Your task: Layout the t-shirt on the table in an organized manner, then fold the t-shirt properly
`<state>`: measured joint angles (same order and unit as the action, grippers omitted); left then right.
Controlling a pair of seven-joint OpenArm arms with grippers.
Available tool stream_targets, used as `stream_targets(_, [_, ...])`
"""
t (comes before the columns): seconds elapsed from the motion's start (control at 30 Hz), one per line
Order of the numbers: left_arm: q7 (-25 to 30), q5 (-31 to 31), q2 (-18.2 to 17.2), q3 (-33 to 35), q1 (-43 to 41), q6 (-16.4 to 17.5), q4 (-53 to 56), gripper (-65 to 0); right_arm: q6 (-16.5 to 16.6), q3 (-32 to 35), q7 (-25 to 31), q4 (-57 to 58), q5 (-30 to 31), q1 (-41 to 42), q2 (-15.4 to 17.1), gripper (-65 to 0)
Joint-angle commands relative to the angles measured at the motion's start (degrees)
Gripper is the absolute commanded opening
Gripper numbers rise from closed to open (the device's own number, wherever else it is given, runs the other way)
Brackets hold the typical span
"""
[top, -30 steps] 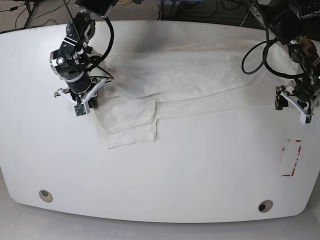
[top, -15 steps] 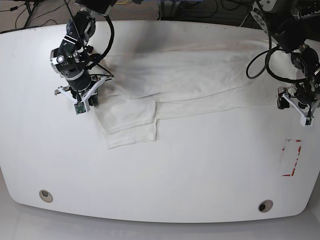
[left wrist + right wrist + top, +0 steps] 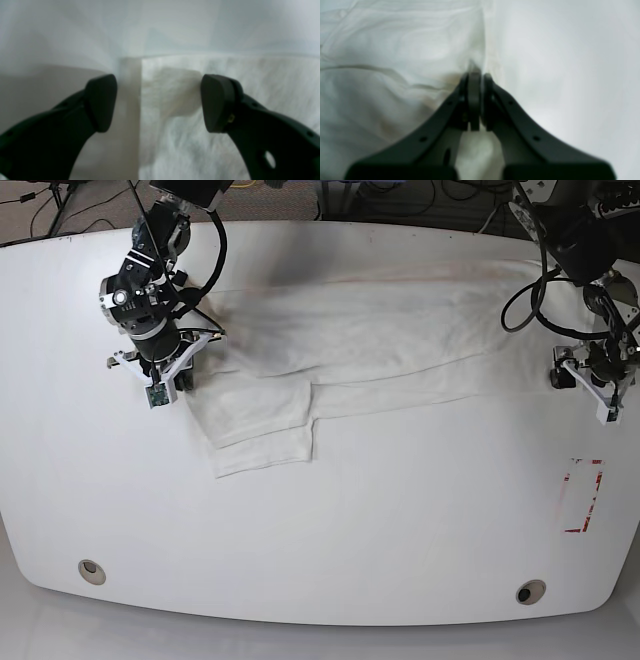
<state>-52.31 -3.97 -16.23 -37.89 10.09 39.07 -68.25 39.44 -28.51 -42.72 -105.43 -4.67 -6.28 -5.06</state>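
Meanwhile, your left gripper [image 3: 598, 378], jaws spread wide and empty, has drifted outward and toward the far edge over the last second, away from the t-shirt's [image 3: 350, 345] near-side hem; its wrist view shows the two pads [image 3: 101, 102] apart above the end of the t-shirt, with a straight cloth edge [image 3: 140, 112] running just between them. Your right gripper [image 3: 168, 376] has crept slightly toward the far edge too, jaws pressed together at the opposite end of the t-shirt; its wrist view shows the fingertips [image 3: 476, 82] shut with a ridge of white cloth rising right at them, so it looks pinched on the fabric, though blur keeps that from being certain. The t-shirt has barely shifted: it lies as a long band across the far half of the table [image 3: 330, 550], with a folded flap [image 3: 262, 425] hanging toward the near side, close to your right gripper. My read is that the layout step is unfinished; one end is held, the other is free, and the cloth is bunched rather than spread. The surface is glossy white and mostly bare on the near side of the t-shirt: two round grommet holes [image 3: 91, 571] sit near the front edge, and a red-white tape rectangle [image 3: 582, 496] lies on the near side of your left gripper. Beyond the far edge you have dark floor and loose cables [image 3: 40, 202].
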Motion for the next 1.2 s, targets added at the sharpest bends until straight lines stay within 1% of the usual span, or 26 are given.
stream_targets(0.0, [0.84,-0.91,-0.78,2.15,1.21,0.36,-0.63,-17.1,0.08,0.07,1.01,-1.17,0.75,0.61,0.27,-65.0])
stream_targets(0.1, [0.84,-0.91,-0.69,3.56,1.12,0.36,-0.63,-25.1,0.08,0.07,1.01,-1.17,0.75,0.61,0.27,-65.0])
stream_targets(0.2, [0.84,-0.91,-0.61,3.65,1.03,0.36,-0.63,-38.9,0.08,0.07,1.01,-1.17,0.75,0.61,0.27,-65.0])
stream_targets(0.23, [0.84,-0.82,-0.61,3.65,1.03,0.36,-0.63,-46.0,0.08,0.07,1.01,-1.17,0.75,0.70,0.27,-65.0])
stream_targets(0.3, [0.84,-0.74,-0.61,3.65,1.03,0.36,-0.63,-54.9,0.08,0.07,1.01,-1.17,0.75,0.79,0.27,-65.0])
stream_targets(0.33, [0.84,-0.65,-0.61,3.65,1.03,0.27,-0.63,-60.6,0.08,0.07,1.01,-1.17,0.75,0.79,0.27,-65.0])
stream_targets(0.37, [0.84,-0.65,-0.61,3.74,1.03,0.18,-0.63,-64.0,0.08,0.07,1.01,-1.17,0.75,0.79,0.27,-65.0])
stream_targets(0.4, [0.84,-0.65,-0.61,3.74,1.03,0.18,-0.72,-65.0,0.08,0.07,1.01,-1.17,0.75,0.79,0.27,-65.0])
stream_targets(0.6, [0.84,-0.82,-0.78,3.65,0.95,0.36,-2.13,-65.0,0.08,0.07,1.01,-1.17,0.75,0.70,0.27,-65.0])
stream_targets(0.73, [0.84,-0.91,-0.69,3.56,0.51,0.93,-7.14,-65.0,0.08,0.07,1.01,-1.25,0.75,0.61,0.27,-65.0])
stream_targets(0.97, [0.49,-0.74,-0.61,3.56,-2.39,0.93,-17.95,-65.0,0.08,0.07,1.01,-1.69,0.67,0.53,0.27,-65.0])
stream_targets(1.17, [0.49,-0.82,-0.61,3.74,-4.68,0.93,-23.31,-65.0,0.08,-0.10,1.01,-1.69,0.49,0.53,0.53,-65.0])
